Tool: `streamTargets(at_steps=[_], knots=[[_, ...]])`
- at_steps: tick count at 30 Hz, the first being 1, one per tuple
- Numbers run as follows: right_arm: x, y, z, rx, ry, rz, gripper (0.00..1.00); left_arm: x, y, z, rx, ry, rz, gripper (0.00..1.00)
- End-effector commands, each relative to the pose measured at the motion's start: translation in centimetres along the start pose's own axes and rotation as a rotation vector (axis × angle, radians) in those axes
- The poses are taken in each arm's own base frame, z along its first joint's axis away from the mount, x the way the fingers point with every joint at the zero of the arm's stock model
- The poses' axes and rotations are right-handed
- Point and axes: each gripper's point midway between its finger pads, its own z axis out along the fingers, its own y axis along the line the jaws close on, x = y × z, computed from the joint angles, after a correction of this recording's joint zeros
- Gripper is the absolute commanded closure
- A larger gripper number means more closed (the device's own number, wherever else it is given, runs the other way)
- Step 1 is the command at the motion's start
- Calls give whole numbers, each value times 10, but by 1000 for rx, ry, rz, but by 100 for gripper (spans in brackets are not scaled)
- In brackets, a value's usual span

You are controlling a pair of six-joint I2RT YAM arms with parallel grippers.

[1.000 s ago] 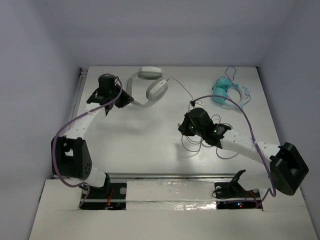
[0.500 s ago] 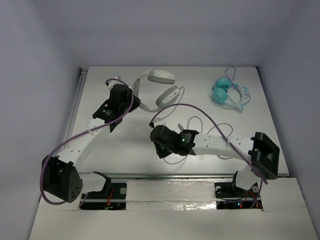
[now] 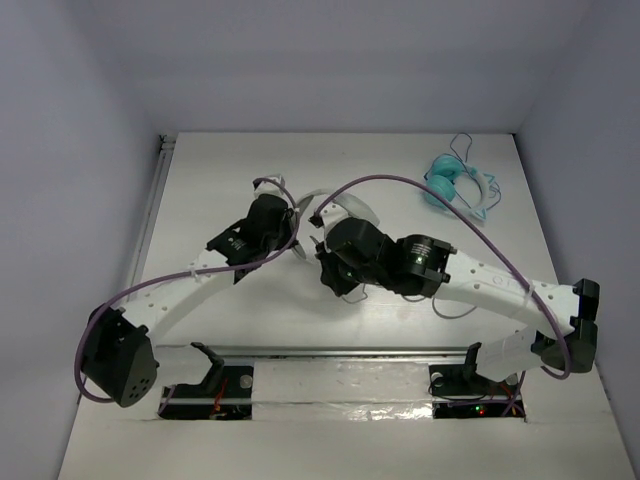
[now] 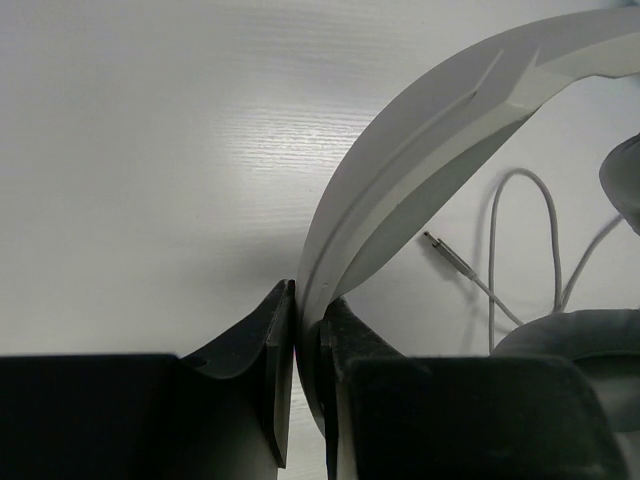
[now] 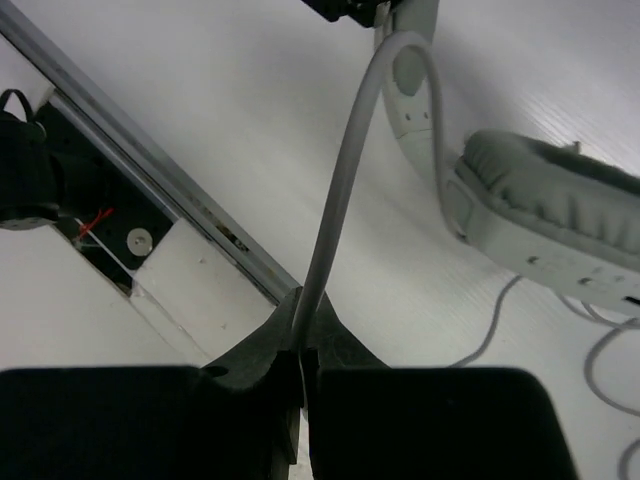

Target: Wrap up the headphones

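Note:
The white headphones (image 3: 347,209) are held above the table's middle, mostly hidden by both wrists. My left gripper (image 3: 296,238) is shut on the wide white headband (image 4: 430,140). One grey-padded ear cup (image 4: 575,335) shows at that view's lower right, and the cable's plug (image 4: 440,250) lies on the table beside a thin grey cable loop (image 4: 497,230). My right gripper (image 3: 326,262) is shut on the grey cable (image 5: 345,170), which rises from its jaws and bends over in a slack loop down to the ear cup. The ear cup (image 5: 550,205) hangs to the right of it. Loose cable (image 3: 455,306) trails under the right arm.
Small teal headphones (image 3: 452,187) with a thin blue cord lie at the back right. The metal rail (image 3: 350,352) runs along the table's near edge and also shows in the right wrist view (image 5: 150,165). Purple arm cables arc over both arms.
Both arms have come together at the table's middle. The left gripper carried the headphones from the back left toward the centre. The right gripper moved left and up beside them, drawing the slack cable along.

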Motion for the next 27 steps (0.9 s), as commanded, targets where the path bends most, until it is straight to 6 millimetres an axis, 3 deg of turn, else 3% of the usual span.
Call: streamTargets(at_steps=[1, 8, 12, 18, 21, 27], knots=[[-5, -12, -21, 47, 18, -70, 100, -23, -30, -21, 122, -84, 59, 100], [-17, -42, -30, 181, 19, -95, 100, -1, -35, -35, 208, -5, 135, 100], [-25, -54, -45, 235, -4, -95, 100, -1, -32, -45, 208, 18, 201, 100], [-37, -97, -63, 423, -41, -81, 100, 5, -26, -49, 204, 58, 294, 100], [-42, -118, -66, 510, -61, -69, 100, 7, -30, -52, 236, 69, 320, 100], [-48, -138, -69, 612, -83, -84, 96, 18, -53, -63, 402, 93, 338, 100]])
